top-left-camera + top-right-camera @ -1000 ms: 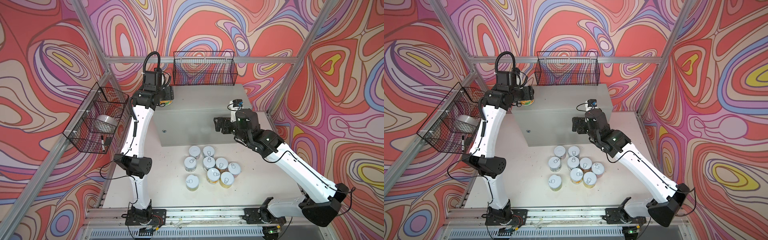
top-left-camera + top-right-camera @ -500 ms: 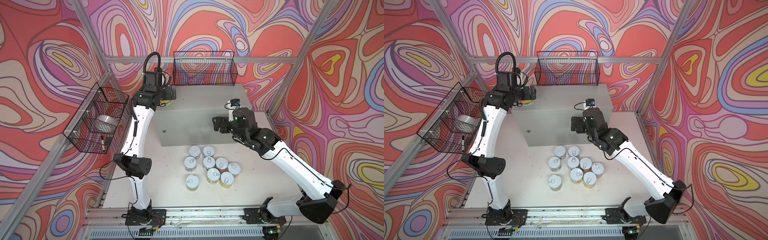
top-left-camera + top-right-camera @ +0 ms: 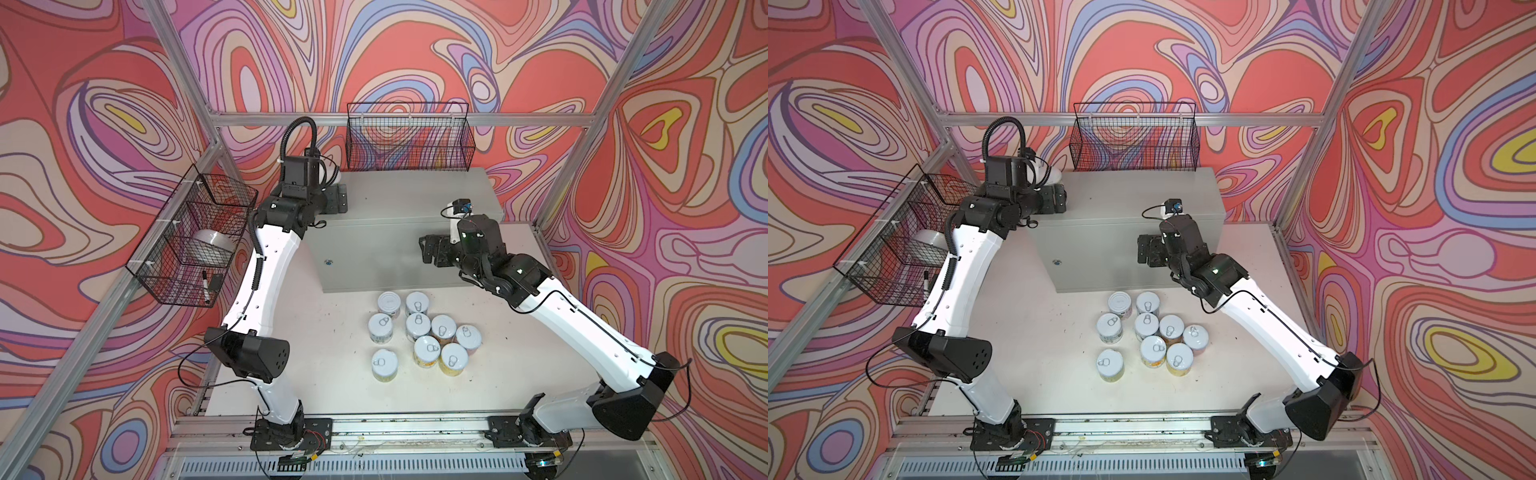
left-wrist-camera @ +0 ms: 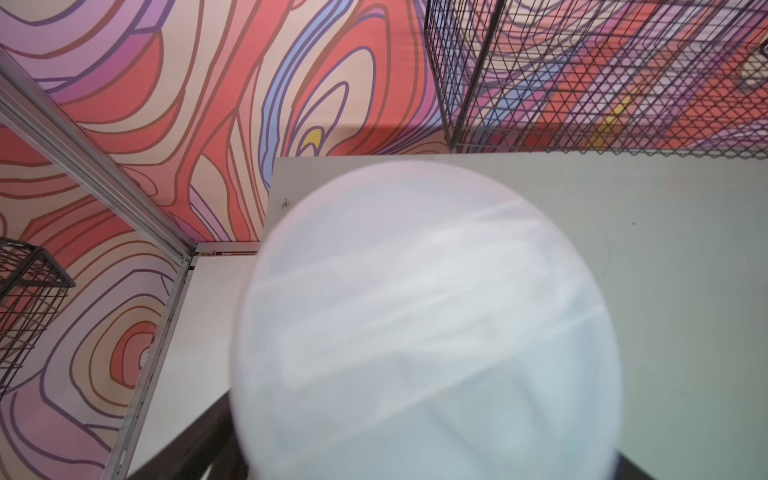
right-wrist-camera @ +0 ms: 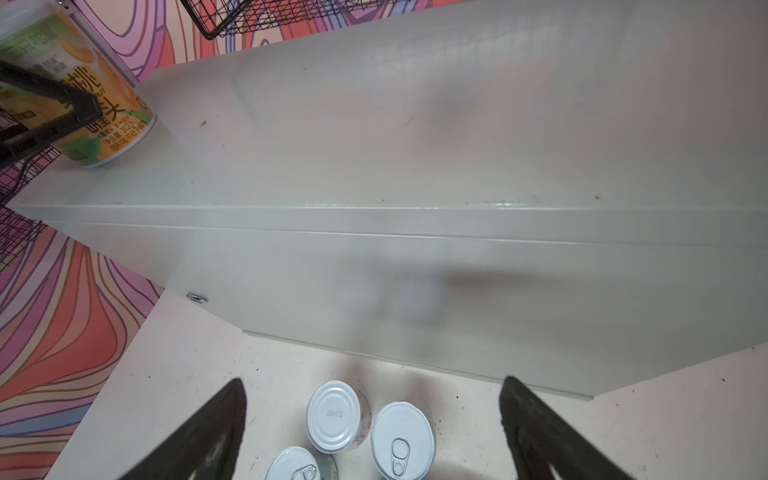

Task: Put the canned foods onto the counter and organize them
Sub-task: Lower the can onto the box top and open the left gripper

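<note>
At the far left corner of the counter point(image 3: 409, 203) the left gripper point(image 3: 337, 198) stands at one can point(image 5: 106, 124) — parted, not pinching; it should back off level, without nudging it. The right gripper point(image 3: 430, 251), spread and empty, hangs near nine cans point(image 3: 418, 326) before the counter's front.

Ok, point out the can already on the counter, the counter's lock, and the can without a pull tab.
Placed can point(image 5: 120, 120): right wrist view, its printed label.
Lock point(image 3: 328, 262): in a top view, its centre.
Tabless can point(image 3: 389, 300): in a top view, its plain lid's middle.
</note>
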`<action>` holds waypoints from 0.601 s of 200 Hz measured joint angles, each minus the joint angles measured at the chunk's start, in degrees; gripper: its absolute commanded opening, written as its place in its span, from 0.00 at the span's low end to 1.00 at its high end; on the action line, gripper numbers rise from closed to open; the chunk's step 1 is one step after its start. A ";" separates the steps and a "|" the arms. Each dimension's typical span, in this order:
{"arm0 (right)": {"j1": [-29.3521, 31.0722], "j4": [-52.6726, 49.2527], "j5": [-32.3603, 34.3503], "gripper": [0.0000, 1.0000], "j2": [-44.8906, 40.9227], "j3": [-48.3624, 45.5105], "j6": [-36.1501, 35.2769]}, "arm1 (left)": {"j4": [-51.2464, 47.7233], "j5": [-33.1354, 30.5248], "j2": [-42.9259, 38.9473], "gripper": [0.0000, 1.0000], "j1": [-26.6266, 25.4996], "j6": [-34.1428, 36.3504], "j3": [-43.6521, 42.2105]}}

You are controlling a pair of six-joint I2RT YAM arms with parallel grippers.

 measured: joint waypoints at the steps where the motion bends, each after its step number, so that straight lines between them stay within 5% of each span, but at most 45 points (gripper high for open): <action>1: 0.00 0.00 -0.02 0.98 0.00 0.00 0.02 | 0.04 0.00 -0.04 0.77 0.00 -0.02 -0.13; 37: 0.00 0.81 -0.52 0.98 0.00 0.00 0.02 | 1.36 -0.87 -0.35 0.68 -0.33 -0.04 -1.38; 120: 0.00 1.25 -0.46 0.98 -0.02 -0.28 0.04 | 3.08 -4.20 3.13 0.70 -0.31 0.48 0.85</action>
